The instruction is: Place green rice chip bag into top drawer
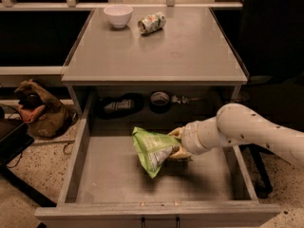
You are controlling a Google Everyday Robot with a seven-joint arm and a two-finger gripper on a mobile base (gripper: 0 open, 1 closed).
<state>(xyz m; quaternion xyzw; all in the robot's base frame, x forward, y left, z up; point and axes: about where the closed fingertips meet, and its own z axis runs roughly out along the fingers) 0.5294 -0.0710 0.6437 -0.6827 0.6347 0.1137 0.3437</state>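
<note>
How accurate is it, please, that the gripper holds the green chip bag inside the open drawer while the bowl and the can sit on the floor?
Not quite: in the camera view the bowl and can sit on the tabletop. The gripper does hold the green chip bag inside the open drawer.
</note>
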